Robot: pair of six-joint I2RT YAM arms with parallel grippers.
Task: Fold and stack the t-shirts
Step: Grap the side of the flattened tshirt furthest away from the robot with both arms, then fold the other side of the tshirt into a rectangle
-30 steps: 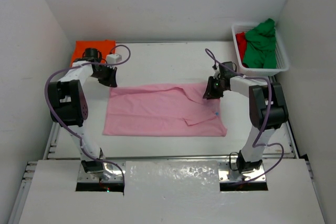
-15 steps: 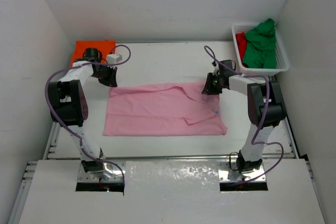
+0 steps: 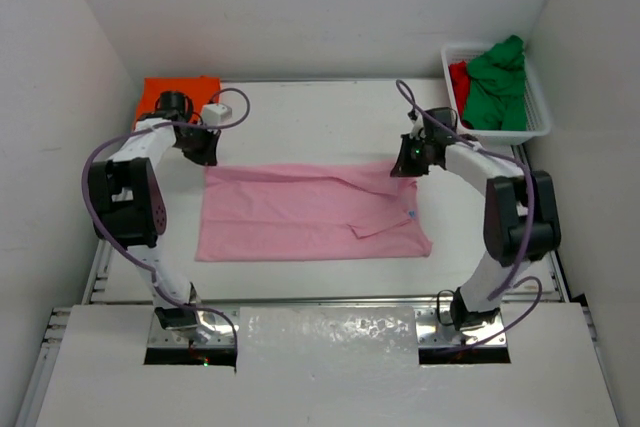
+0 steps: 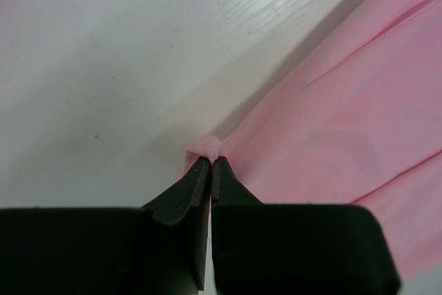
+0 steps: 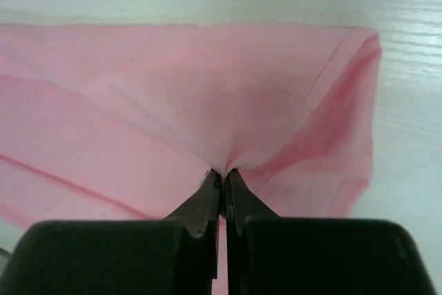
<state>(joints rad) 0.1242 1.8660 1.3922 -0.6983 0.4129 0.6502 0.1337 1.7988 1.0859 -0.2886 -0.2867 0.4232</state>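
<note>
Both ends of the pink t-shirt's far edge, lying on the desk, are pinched by the left gripper and right gripper; light, limp fabric is judged likely to sag between them.

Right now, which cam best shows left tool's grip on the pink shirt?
Left wrist: the left tool is shut on a corner of the pink shirt. Top external only shows it over that corner; right wrist shows the shirt's other end.
</note>
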